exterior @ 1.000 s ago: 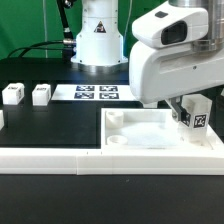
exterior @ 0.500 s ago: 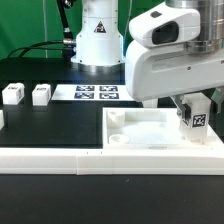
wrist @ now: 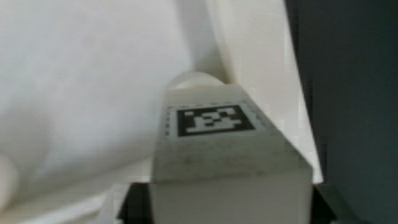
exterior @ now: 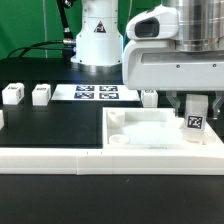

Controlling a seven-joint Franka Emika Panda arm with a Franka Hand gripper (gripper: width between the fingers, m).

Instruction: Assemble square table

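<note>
The square table's white slab (exterior: 150, 131) lies recessed face up at the exterior view's right, with a corner hole (exterior: 117, 119) showing. My gripper (exterior: 197, 113) is shut on a white block leg (exterior: 196, 122) with a black-and-white tag and holds it upright over the slab's near right corner. In the wrist view the tagged leg (wrist: 215, 130) stands between my dark fingers (wrist: 150, 205), with the slab's white face (wrist: 80, 90) beneath. My gripper (wrist: 228, 203) grips the leg's sides. Two more legs (exterior: 13, 94) (exterior: 41, 94) lie at the far left.
The marker board (exterior: 97, 93) lies at the back before the robot's base. A long white border bar (exterior: 55, 155) runs along the front. Another small white block (exterior: 149, 97) shows behind the slab, beside the arm. A black mat (exterior: 60, 125) covers the table.
The arm's hand has turned, uncovering more of the small block behind the slab. The held leg has barely moved and sits slightly lower over the slab's corner.
</note>
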